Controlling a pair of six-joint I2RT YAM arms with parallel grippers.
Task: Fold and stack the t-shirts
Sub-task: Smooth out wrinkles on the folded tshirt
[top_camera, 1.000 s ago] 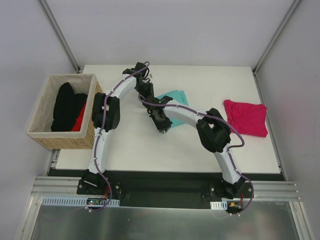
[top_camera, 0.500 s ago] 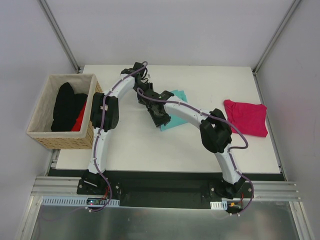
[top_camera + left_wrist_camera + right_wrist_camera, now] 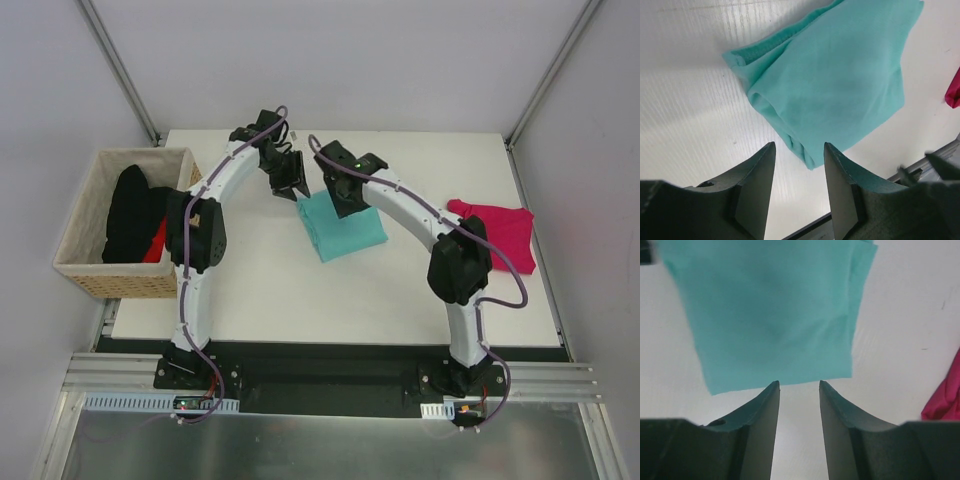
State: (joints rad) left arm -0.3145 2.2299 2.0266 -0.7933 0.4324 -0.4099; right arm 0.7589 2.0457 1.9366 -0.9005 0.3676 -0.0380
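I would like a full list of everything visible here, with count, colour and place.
teal t-shirt: 1, teal, folded, table middle
magenta t-shirt: 1, magenta, table's right side
black cloth: count unclear, black, inside basket
red cloth: 1, red, inside basket
basket: 1, tan, left of table
table: 1, white
left end effector: 1, dark, open, empty, above teal t-shirt
right end effector: 1, dark, open, empty, above teal t-shirt

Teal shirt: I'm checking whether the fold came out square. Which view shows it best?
Top view: the teal shirt lies almost whole, a folded rectangle. The left wrist view shows its layered edges close up; the right wrist view crops one edge.
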